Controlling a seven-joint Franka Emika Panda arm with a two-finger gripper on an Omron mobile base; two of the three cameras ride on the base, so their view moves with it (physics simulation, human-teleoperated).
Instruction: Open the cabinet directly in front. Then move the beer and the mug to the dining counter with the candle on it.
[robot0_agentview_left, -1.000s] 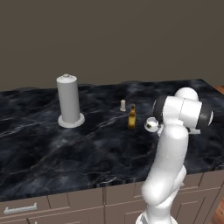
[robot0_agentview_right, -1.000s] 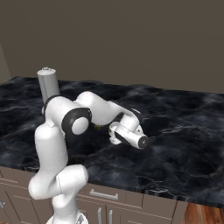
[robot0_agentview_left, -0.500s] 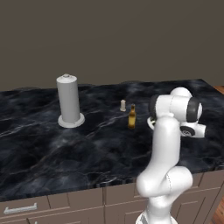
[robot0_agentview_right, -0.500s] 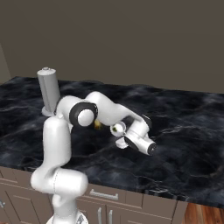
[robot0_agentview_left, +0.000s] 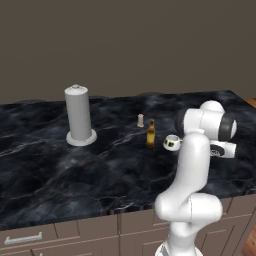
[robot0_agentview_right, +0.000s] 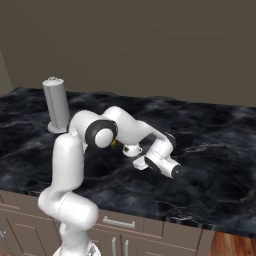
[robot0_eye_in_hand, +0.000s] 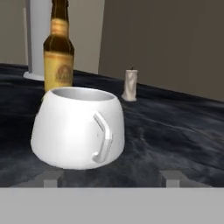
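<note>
Since the earlier frames, the arm has been swung down and out toward the right end of the dining counter (robot0_agentview_left: 60, 170), and the mug (robot0_eye_in_hand: 78, 127) is still seen standing on the worktop. In the hand view, the fingers (robot0_eye_in_hand: 51, 178) are spread wide, one light grey tip below the mug and one to its right, with no contact to be seen; the gripper (robot0_eye_in_hand: 111, 179) is thus open and nothing is held. The mug is squat, rounded and smooth white, its curved handle turned toward the camera. Just behind it, at its left, the beer (robot0_eye_in_hand: 58, 50) is stood upright: amber-brown glass with a yellowish label and a long neck. Farther back, to the right, the candle (robot0_eye_in_hand: 130, 85) is seen as a short cream cylinder, apart from both. In the left base view the mug (robot0_agentview_left: 172, 142) is placed just beside the beer (robot0_agentview_left: 150, 134), with the candle (robot0_agentview_left: 140, 120) beyond them. Well to the left, a tall grey cylinder (robot0_agentview_left: 78, 115) on a round base is stood. The worktop is glossy black marble with white veins, over grey-taupe fronts.
</note>
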